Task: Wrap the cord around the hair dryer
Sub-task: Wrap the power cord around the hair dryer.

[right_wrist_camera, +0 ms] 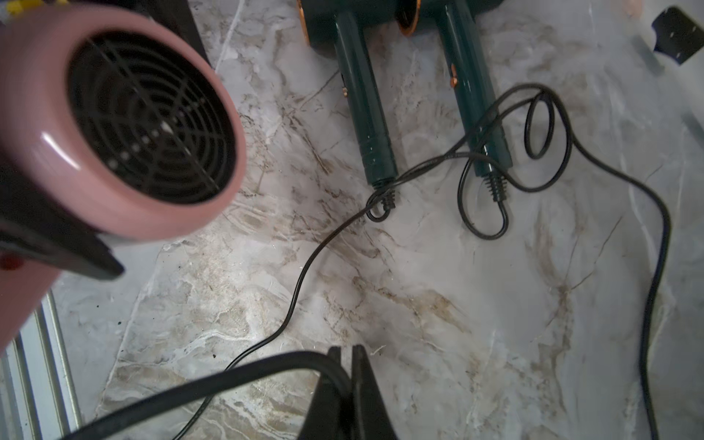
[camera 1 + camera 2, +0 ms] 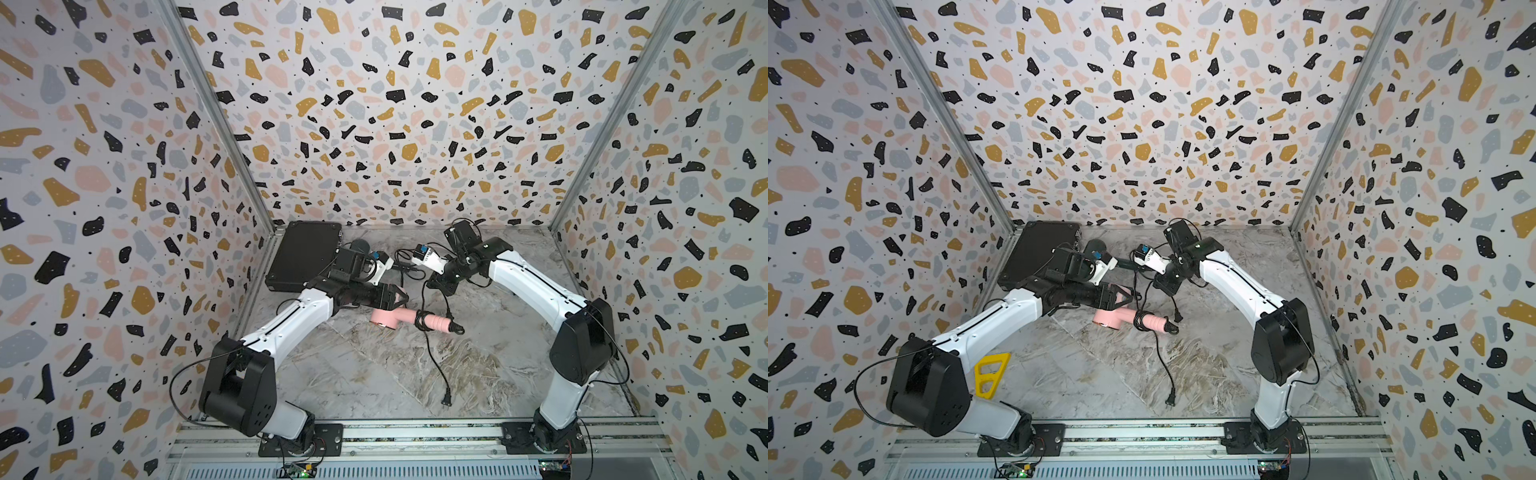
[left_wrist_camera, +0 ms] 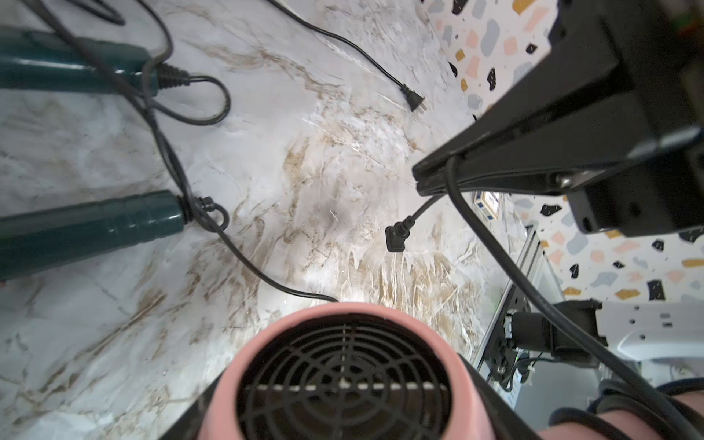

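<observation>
My left gripper (image 2: 395,297) is shut on the barrel of the pink hair dryer (image 2: 388,319), whose black grille shows in the left wrist view (image 3: 266,343) and the right wrist view (image 1: 30,95). Its handle (image 2: 1152,321) points toward the right arm, with loops of black cord (image 2: 422,322) round it. From there the cord (image 1: 228,377) rises to my right gripper (image 1: 344,352), which is shut on it. In a top view the right gripper (image 2: 436,286) is behind the handle. The cord's plug (image 3: 396,238) hangs just below those fingers.
Two dark green hair dryers (image 1: 375,125) (image 1: 480,114) lie at the back, their thin cords (image 1: 301,274) trailing over the marble table (image 2: 374,374); one plug (image 2: 446,400) lies near the front. A black case (image 2: 303,253) sits back left. A yellow triangular piece (image 2: 990,372) is beside the left arm.
</observation>
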